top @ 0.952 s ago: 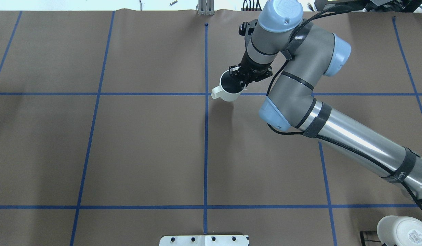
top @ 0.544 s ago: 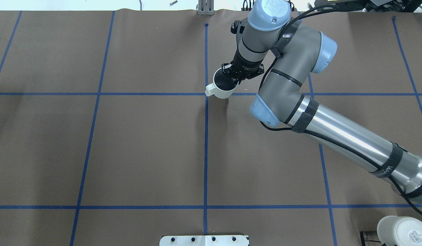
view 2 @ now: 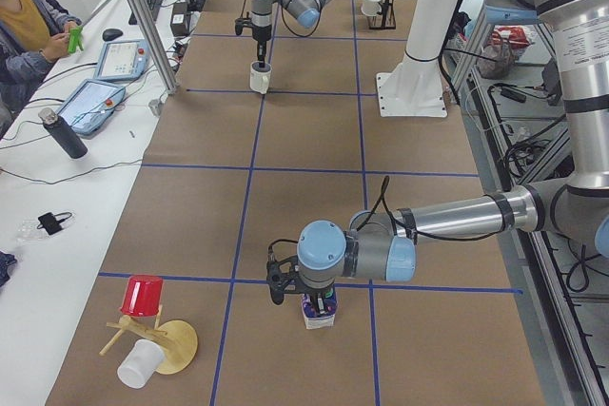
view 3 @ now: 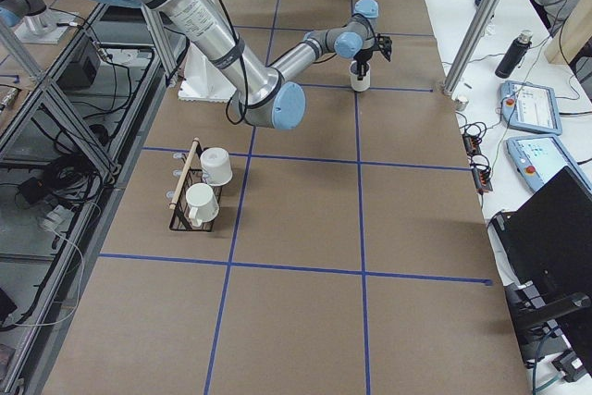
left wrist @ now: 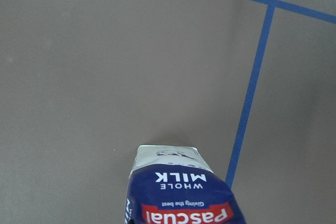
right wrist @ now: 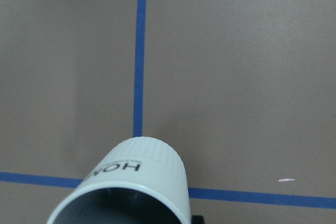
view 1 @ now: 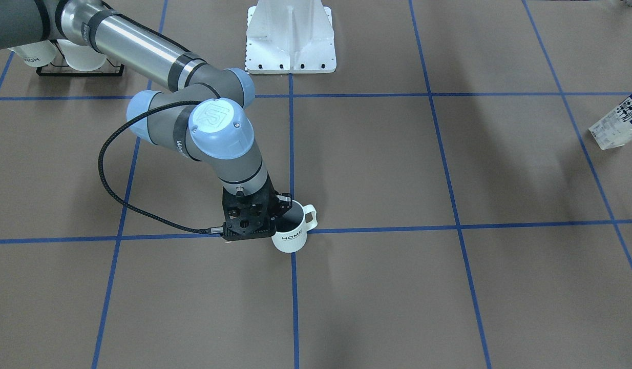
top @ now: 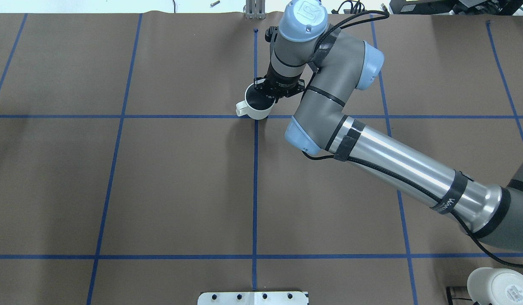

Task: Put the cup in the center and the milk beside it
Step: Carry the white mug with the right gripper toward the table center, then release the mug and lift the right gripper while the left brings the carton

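Right claw (view 1: 281,207) pinched the cup (view 1: 291,237) by its rim, carrying it leftward.
It had just reached the middle tape cross (top: 256,123); milk (view 1: 617,130) was by the left edge, gripped by the left claw (view 2: 318,299).

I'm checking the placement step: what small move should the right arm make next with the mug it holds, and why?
Probably lower straight down, then open. The right end effector grips the rim of the white HOME-lettered mug, which already hangs over the central blue tape crossing. Whether its base touches the brown surface cannot be told, so a gentle descent seems safest before letting go.
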Motion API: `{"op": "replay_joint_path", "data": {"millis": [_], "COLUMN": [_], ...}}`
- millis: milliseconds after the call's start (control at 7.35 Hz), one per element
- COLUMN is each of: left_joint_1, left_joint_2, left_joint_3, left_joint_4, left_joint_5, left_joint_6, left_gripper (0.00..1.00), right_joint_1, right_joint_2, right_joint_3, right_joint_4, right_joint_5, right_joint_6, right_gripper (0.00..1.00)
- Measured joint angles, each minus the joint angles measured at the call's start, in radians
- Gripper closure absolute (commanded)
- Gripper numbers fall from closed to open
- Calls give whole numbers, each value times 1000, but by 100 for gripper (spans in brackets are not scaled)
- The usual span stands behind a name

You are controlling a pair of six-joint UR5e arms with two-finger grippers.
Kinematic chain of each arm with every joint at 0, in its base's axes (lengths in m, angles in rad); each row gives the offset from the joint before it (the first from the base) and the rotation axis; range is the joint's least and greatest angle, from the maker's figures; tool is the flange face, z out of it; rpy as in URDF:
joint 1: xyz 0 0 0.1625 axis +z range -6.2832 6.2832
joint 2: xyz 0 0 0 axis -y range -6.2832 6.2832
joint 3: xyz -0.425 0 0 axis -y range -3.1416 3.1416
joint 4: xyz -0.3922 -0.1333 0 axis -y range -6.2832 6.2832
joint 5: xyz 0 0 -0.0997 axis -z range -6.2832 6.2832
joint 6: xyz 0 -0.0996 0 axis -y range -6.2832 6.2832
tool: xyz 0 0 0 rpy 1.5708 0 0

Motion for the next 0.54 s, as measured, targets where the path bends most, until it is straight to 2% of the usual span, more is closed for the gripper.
{"op": "replay_joint_path", "data": {"millis": [136,544], "left_joint_1": [1,2], "left_joint_2": [0,-18], "left_joint_3": [0,-4], "left_joint_4": [0,6], "left_joint_5": [0,-2], "left_joint_6": [0,-2], "left_gripper": [49,49], "right_joint_1": [-7,-11], "right_joint_2": [9,14], "right_joint_3": [-13,-18], "right_joint_4": [1,33], "right_joint_5": [-4,-2], "right_joint_6": [1,-1], "right_gripper": [0,0]}}
